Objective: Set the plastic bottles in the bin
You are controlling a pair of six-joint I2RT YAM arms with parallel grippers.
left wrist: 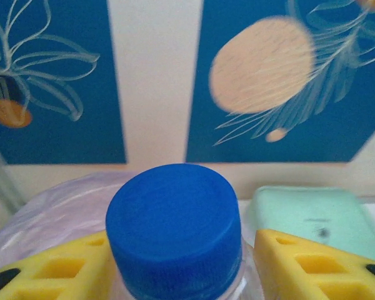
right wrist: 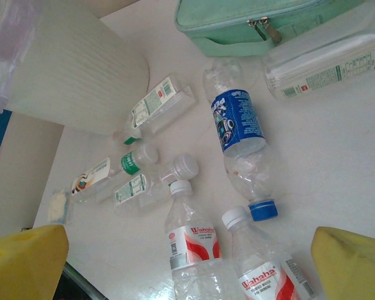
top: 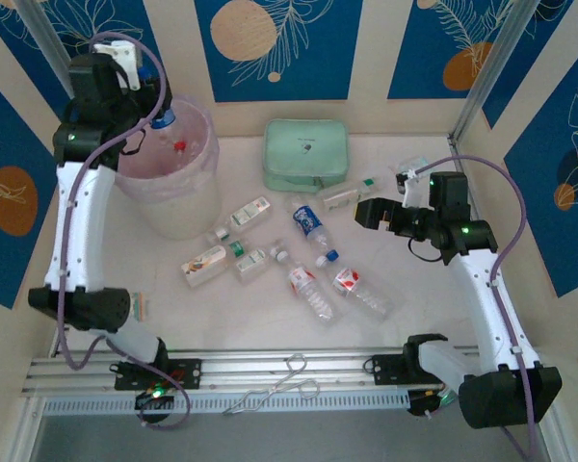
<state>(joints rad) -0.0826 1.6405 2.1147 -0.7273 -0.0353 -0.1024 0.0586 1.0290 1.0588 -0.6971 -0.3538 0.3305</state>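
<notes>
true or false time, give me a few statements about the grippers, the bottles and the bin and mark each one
1. The left gripper grips a clear plastic bottle with a blue cap. True.
2. The right gripper is shut on a bottle. False: it is open and holds nothing.
3. The mint green zip case lies inside the round whitish bin. False: it rests on the white table, beside the bin.
4. A clear bottle with a blue label lies on its side on the table. True.
</notes>
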